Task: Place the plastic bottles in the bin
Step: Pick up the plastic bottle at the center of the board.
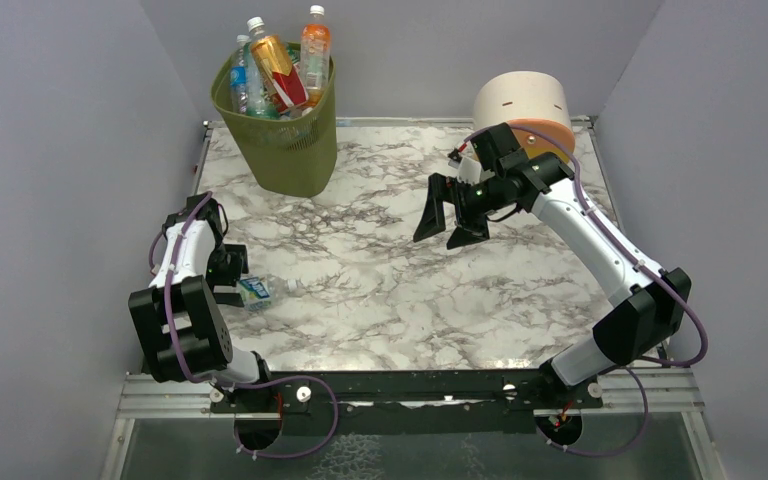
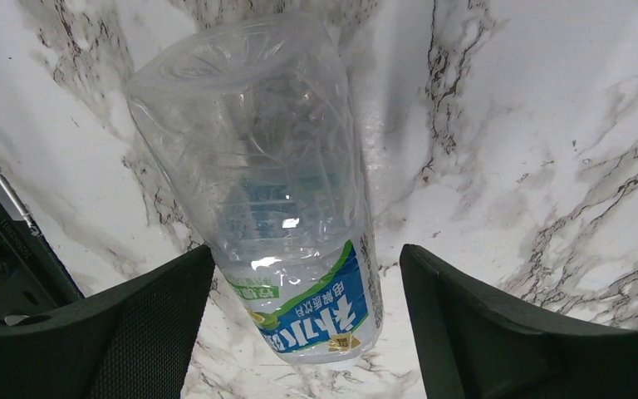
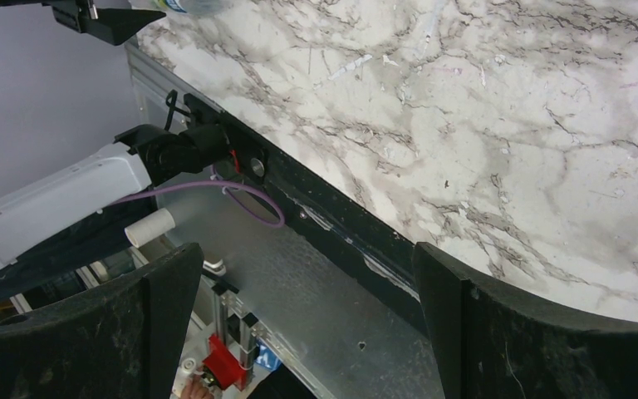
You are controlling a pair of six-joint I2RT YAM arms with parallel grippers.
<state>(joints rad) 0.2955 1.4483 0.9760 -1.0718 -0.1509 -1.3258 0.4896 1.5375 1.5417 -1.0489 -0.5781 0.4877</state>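
A clear plastic bottle with a blue and green label (image 2: 291,216) lies on its side on the marble table; it also shows in the top view (image 1: 256,291) at the near left. My left gripper (image 2: 307,332) is open and low, one finger on each side of the bottle's labelled end, with a gap on the right side. In the top view the left gripper (image 1: 232,283) sits just left of the bottle. The olive-green mesh bin (image 1: 285,150) stands at the far left and holds several bottles (image 1: 278,70). My right gripper (image 1: 450,222) is open and empty, raised over the table's middle.
A cream cylinder with an orange face (image 1: 523,108) stands at the far right, behind the right arm. Grey walls close in the left, right and back. The right wrist view shows the table's near edge (image 3: 324,220) and the left arm's base.
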